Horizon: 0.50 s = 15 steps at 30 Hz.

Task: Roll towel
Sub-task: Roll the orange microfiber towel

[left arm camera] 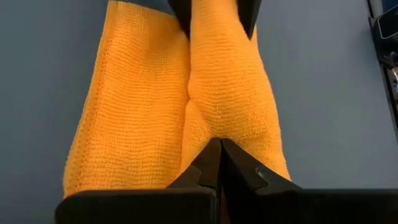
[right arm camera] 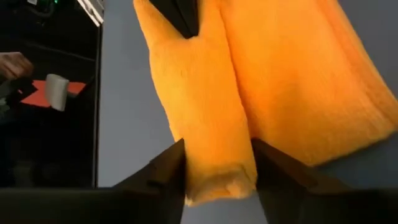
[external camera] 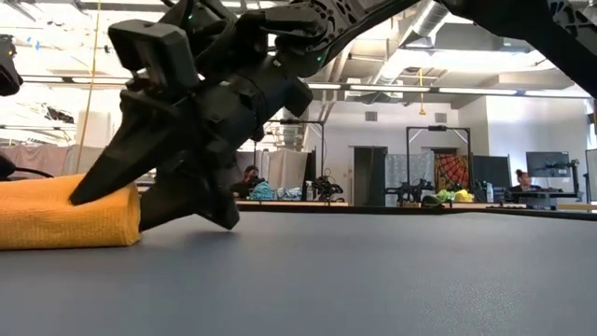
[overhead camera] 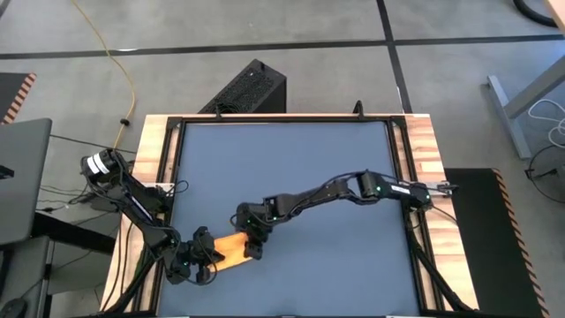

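The yellow-orange towel (overhead camera: pixel 232 249) lies on the dark mat near the table's front left. Part of it is rolled into a tube (left arm camera: pixel 230 93), and the rest lies flat beside it (left arm camera: pixel 130 124). My left gripper (left arm camera: pixel 219 146) is shut at the roll's left end. My right gripper (right arm camera: pixel 217 146) is open at the roll's right end (right arm camera: pixel 221 174), one finger on each side of it. From table height the right gripper (external camera: pixel 112 210) straddles the roll's end (external camera: pixel 65 219). My left gripper sets its shut fingertips (left arm camera: pixel 214 155) against the roll's left end (left arm camera: pixel 205 127), about midway across the roll's width. It comes slanting down from the table's left, along the roll; the cloth is dented there. My right gripper's fingers (right arm camera: pixel 171 174) flank the roll's other end; touch cannot be told.
The dark mat (overhead camera: pixel 291 168) has free room toward the far and right sides. A wooden rim with a black frame (overhead camera: pixel 415 150) bounds the table. A black box (overhead camera: pixel 247 88) stands on the floor beyond the far edge.
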Available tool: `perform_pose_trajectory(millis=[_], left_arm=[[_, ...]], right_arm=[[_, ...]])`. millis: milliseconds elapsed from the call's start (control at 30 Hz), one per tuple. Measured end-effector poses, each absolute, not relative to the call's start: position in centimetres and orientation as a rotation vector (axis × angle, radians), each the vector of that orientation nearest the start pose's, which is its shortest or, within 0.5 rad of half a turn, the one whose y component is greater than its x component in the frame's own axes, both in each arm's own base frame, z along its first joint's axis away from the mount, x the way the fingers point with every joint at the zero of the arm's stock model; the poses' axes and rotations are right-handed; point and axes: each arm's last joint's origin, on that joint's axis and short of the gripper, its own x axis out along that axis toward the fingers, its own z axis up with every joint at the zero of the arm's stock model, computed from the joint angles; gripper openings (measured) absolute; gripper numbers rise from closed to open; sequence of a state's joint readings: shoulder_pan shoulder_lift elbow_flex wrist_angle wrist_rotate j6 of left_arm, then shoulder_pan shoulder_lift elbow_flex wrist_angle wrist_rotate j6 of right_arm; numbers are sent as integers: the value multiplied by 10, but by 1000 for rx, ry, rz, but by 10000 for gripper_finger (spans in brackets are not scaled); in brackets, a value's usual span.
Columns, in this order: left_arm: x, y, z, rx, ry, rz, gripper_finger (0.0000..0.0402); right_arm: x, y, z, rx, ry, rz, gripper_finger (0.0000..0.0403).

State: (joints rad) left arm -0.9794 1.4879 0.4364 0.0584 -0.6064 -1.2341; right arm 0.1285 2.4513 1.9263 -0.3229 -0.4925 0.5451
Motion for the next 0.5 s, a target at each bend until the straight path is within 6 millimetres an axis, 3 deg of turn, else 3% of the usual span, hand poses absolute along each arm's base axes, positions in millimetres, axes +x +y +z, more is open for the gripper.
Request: perform_pose_trajectory(millis=[133, 333, 500], left_arm=[[136, -173, 106, -468, 767, 149, 0], [135, -169, 104, -470, 785, 198, 0], [136, -168, 104, -465, 791, 199, 0]], right_arm=[[514, 76, 139, 639, 1050, 325, 217], [503, 73, 155, 544, 1090, 331, 222], [497, 83, 187, 233, 973, 273, 221]])
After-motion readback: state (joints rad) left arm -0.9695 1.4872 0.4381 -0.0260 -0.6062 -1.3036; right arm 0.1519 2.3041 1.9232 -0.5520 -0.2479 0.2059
